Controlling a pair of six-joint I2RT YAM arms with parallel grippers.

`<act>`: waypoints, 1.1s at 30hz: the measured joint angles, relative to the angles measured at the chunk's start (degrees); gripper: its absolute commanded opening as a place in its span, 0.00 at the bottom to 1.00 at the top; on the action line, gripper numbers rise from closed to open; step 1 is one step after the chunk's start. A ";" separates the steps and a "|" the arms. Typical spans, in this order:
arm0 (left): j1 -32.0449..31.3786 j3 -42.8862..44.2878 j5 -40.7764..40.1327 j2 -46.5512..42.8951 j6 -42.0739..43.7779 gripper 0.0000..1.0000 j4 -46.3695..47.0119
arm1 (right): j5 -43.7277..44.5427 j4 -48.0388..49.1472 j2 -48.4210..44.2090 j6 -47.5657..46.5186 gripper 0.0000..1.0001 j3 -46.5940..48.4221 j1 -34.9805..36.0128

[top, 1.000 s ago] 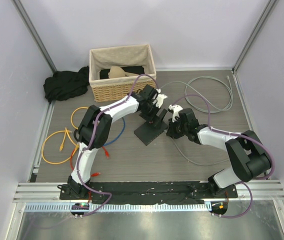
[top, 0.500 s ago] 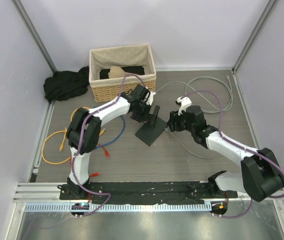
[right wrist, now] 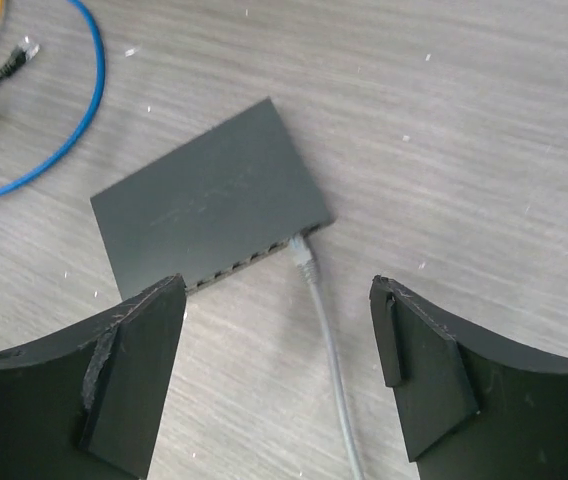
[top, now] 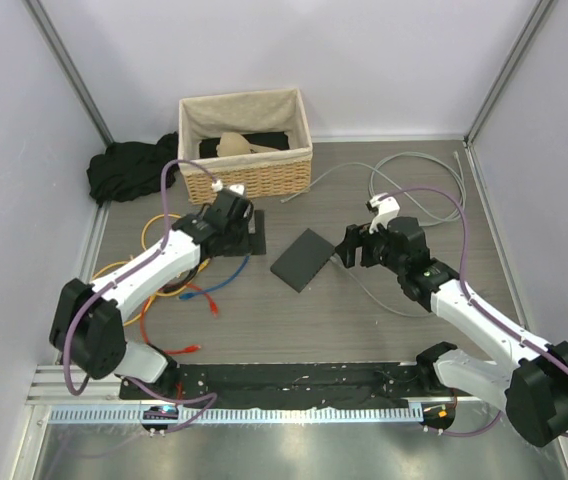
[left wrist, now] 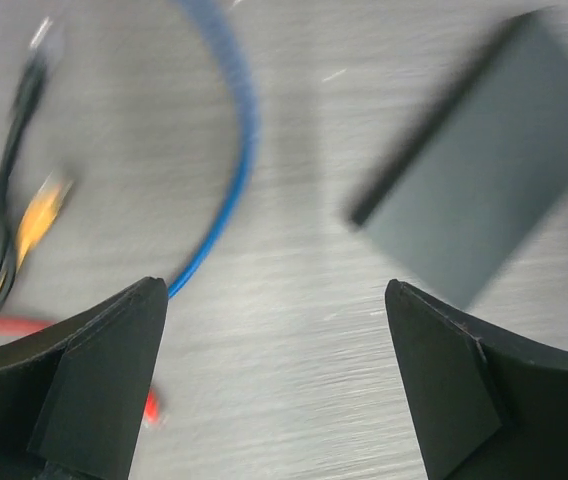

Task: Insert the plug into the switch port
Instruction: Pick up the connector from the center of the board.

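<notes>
At the far left of the top view a black cloth (top: 129,168) lies heaped, and loose patch cables (top: 124,285) in yellow, orange, red and blue are scattered below it. Just right of them the left gripper (top: 249,230) hovers low with its jaws wide apart and nothing between them. Its wrist view shows the blue cable (left wrist: 234,150), parts of the black, yellow and red ones, and a blurred corner of the switch (left wrist: 494,190).

The switch (top: 304,258) lies flat and skewed at the centre of the table (top: 264,320), apart from both grippers. It is a thin, matte, dark-grey box with a plain top and a row of ports along one narrow edge. The plug (right wrist: 304,252) sits in the right-end port, though I cannot tell whether it has latched.

The right gripper (right wrist: 276,295) has its jaws spread and holds nothing, and the grey cable (right wrist: 329,350) runs between them. If a finger catches that cable during a retreat, it could tug the plug loose or drag the light switch.
</notes>
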 measured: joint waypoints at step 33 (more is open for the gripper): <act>30.69 14.14 -11.78 25.42 -21.73 0.51 4.22 | -0.96 -5.01 -5.16 1.77 0.84 -2.91 0.94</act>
